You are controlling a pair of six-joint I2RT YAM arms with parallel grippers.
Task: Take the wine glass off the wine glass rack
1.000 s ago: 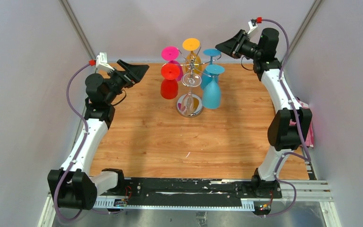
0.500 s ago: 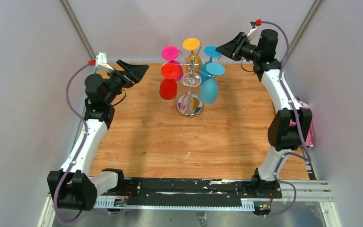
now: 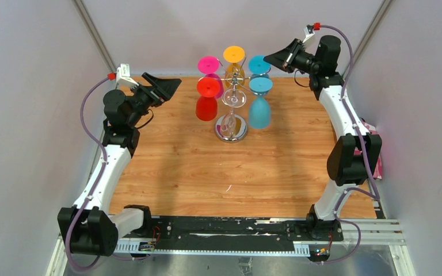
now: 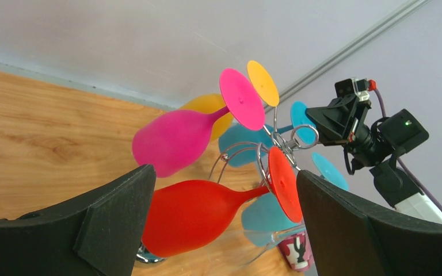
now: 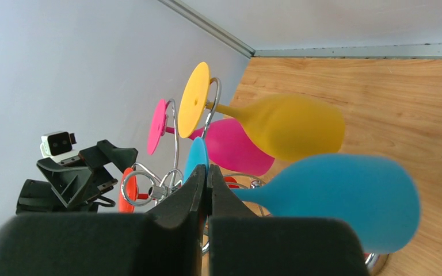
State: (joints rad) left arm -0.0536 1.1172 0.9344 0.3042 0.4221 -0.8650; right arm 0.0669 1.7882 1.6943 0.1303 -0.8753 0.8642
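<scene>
Your right gripper (image 3: 267, 57) sat clenched at the foot of the rear blue wine glass (image 3: 258, 64), which hung on the wine glass rack (image 3: 243, 135). Left gripper (image 3: 172, 89) gaped wide. Risk: closed jaws could've shoved it into the front blue glass (image 3: 259, 112).

- A wooden tabletop (image 3: 207, 172) with warm orange-brown grain fills the middle of the top view.
- The back wall (image 3: 167, 29) at 12 o'clock is plain pale lilac-grey.
- Matching side walls stand at 9 o'clock (image 3: 17, 115) and 3 o'clock (image 3: 426, 86).
- Thin metal corner posts slant in at 11 o'clock (image 3: 95, 37) and 1 o'clock (image 3: 374, 26).
- A black rail (image 3: 230, 230) runs along the table's 6 o'clock edge, with a bare metal sheet (image 3: 236, 265) below it.
- The light is soft and even, and shadows on the wood are faint.
</scene>
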